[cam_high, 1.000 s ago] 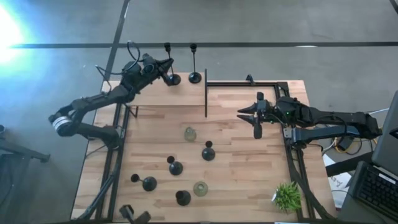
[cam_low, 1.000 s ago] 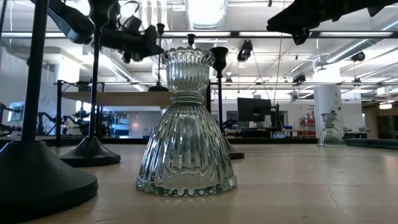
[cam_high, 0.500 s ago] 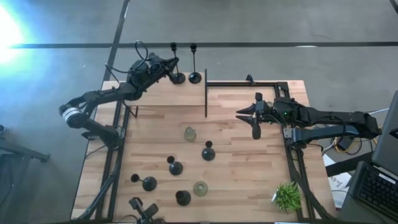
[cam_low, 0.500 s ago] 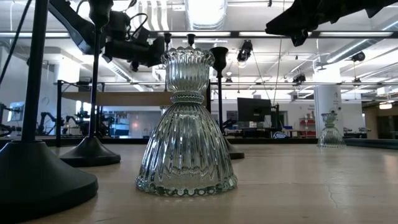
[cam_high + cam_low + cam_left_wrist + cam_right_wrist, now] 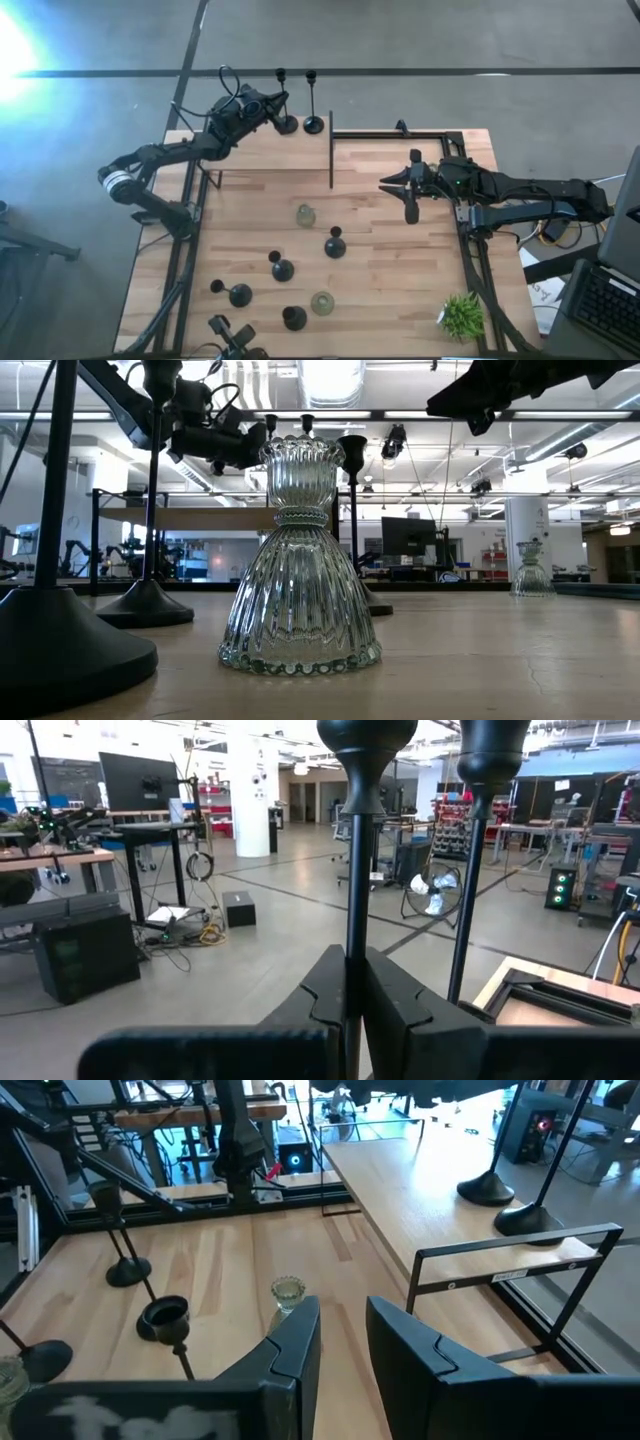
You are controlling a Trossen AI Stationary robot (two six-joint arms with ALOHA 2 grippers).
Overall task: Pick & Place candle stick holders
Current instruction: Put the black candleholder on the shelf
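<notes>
My left gripper point(image 5: 270, 108) is at the table's far left edge, shut on a tall black candle stick holder point(image 5: 282, 98) that stands upright. A second tall black holder point(image 5: 313, 124) stands on its round base just to the right of it. Farther toward the near edge, more black holders point(image 5: 335, 245) point(image 5: 282, 269) point(image 5: 239, 294) and two glass ones point(image 5: 305, 215) point(image 5: 322, 303) stand on the wood. My right gripper point(image 5: 388, 182) hovers at mid-right, open, with nothing between its fingers point(image 5: 345, 1345). My left gripper pinches the tall holder's thin stem point(image 5: 353, 935) between its two fingers, well below the cup point(image 5: 366, 738). The fingers come in about level from the table's left and lie across the stem. The holder is upright; I cannot tell whether its base point(image 5: 284, 126) rests on the table.
A black metal frame point(image 5: 440, 134) with an upright rod point(image 5: 331, 150) stands at the far right of the table. A small green plant point(image 5: 461, 315) sits at the near right corner. Bare wood lies between the frame and the plant.
My left gripper has carried the tall holder a little toward the table's right along the far edge, closer to the second tall holder, and sunk slightly. The holder has stayed upright.
</notes>
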